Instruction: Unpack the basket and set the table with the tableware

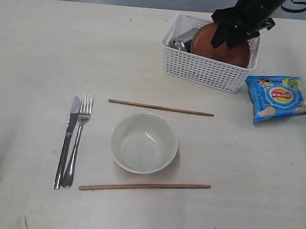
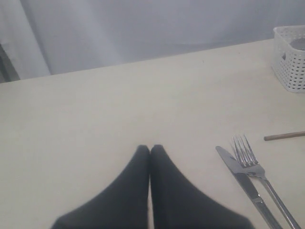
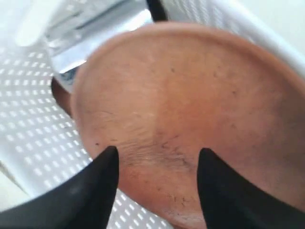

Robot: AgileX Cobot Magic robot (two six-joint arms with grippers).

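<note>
The white basket (image 1: 207, 71) stands at the back right of the table (image 1: 37, 60). In it a reddish-brown plate (image 1: 204, 42) leans tilted beside a steel cup (image 1: 179, 42). My right gripper (image 1: 233, 34) hangs over the plate (image 3: 190, 95), open, with both fingertips (image 3: 110, 155) in front of the plate's face and nothing between them. The cup (image 3: 90, 28) lies to the left of the plate. A white bowl (image 1: 143, 142) sits mid-table between two chopsticks (image 1: 161, 108) (image 1: 144, 186). Knife (image 1: 67, 140) and fork (image 1: 77, 141) lie to its left. My left gripper (image 2: 150, 149) is shut and empty, well above bare table, left of the knife (image 2: 238, 171).
A blue chip bag (image 1: 278, 99) lies on the table just right of the basket. The basket's lattice wall (image 3: 33, 124) stands close round the plate. A grey curtain (image 2: 143, 28) hangs behind the table's far edge.
</note>
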